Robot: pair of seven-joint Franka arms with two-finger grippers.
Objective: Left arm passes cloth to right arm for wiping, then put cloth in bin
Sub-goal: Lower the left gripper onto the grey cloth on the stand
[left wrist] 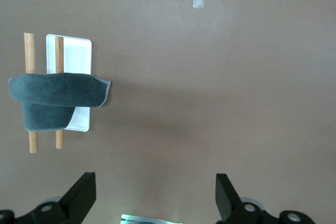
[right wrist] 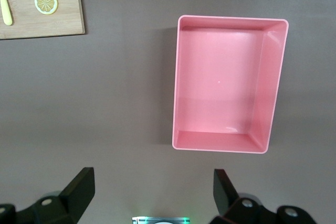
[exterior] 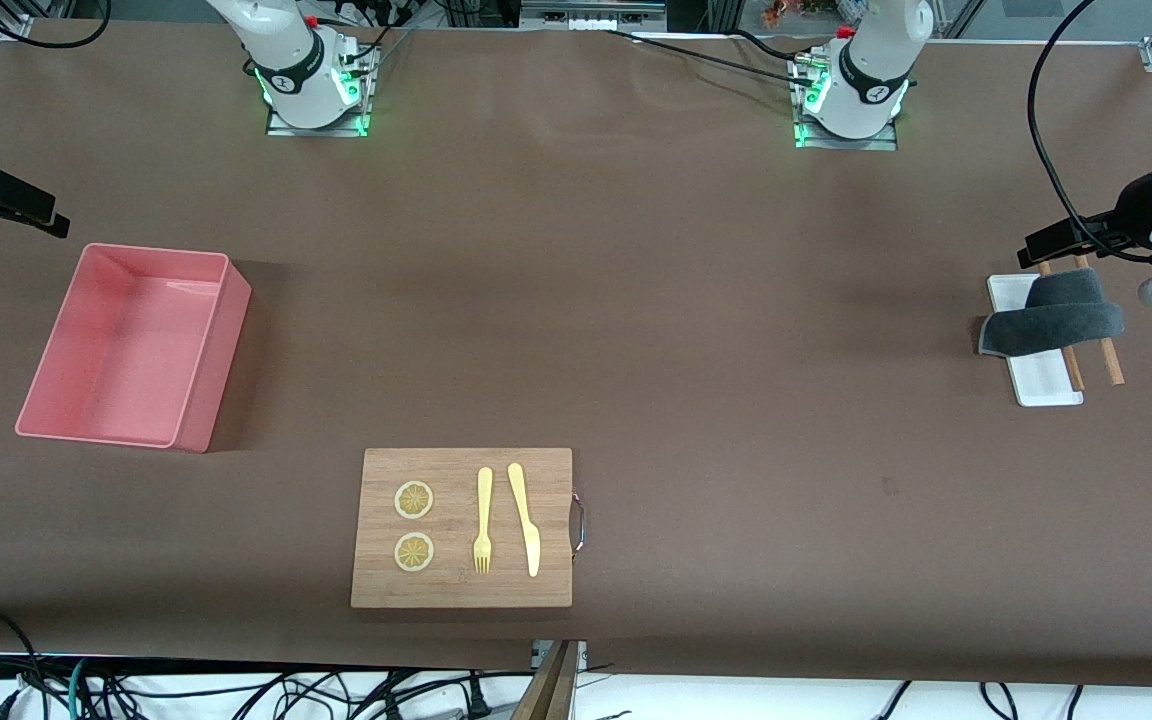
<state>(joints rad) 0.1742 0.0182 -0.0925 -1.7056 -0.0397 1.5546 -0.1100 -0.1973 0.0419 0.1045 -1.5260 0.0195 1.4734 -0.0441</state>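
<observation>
Both your arms hang with claws released, and the cloth lies untouched on its rods.

Largest first: the table; the bin at the right arm's end; the board at six o'clock; the cloth, draped over two rods and the tray. The left gripper and right gripper grasp nothing.

Left gripper open over bare table. Cloth draped across two wooden sticks and white tray, apart from gripper.
</observation>
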